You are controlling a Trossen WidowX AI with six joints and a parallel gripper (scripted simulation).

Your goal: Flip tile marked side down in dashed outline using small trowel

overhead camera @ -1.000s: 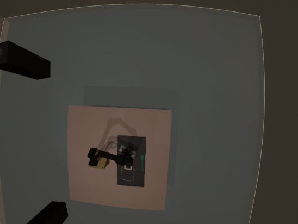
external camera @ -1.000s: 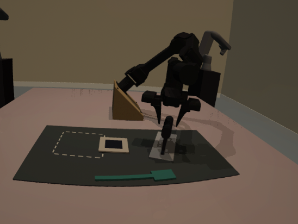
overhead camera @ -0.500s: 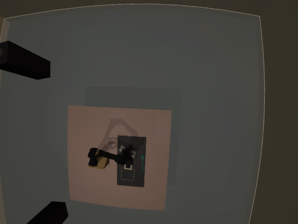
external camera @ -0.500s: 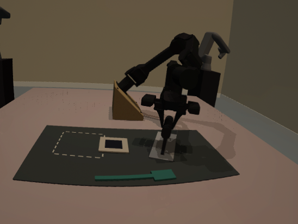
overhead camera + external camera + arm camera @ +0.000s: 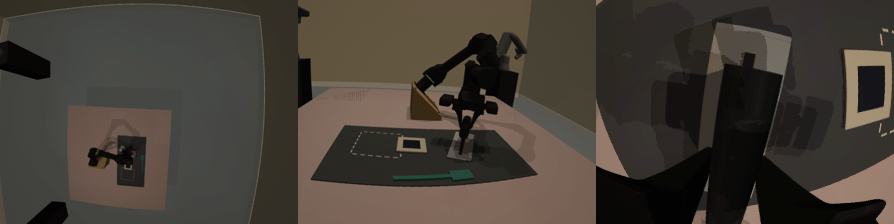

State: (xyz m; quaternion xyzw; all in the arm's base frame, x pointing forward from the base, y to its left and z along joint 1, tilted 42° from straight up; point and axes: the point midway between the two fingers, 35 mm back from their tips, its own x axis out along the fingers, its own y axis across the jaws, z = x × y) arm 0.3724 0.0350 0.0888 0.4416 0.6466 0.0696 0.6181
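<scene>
The tile (image 5: pixel 128 169) (image 5: pixel 411 144) (image 5: pixel 871 88) lies flat, its dark square mark facing up. One edge overlaps the right side of the dashed outline (image 5: pixel 364 131) in the exterior view; most of the tile is outside it. The trowel has a pale grey blade (image 5: pixel 454 153) (image 5: pixel 774 52) and a thick black handle (image 5: pixel 464 132) (image 5: pixel 746 105). The blade rests on or just over the mat (image 5: pixel 140 178) (image 5: pixel 336 166), to the right of the tile in the exterior view; its exact height is unclear. My gripper (image 5: pixel 465 126) (image 5: pixel 735 157) points down and is shut on the trowel's handle.
A green flat-bladed tool (image 5: pixel 142 160) (image 5: pixel 461 174) lies along the mat's front edge in the exterior view. The arm's tan wedge base (image 5: pixel 101 162) (image 5: pixel 421 107) stands on the pink table (image 5: pixel 92 187) (image 5: pixel 407 204) behind the mat. Black pedestals stand beyond the table.
</scene>
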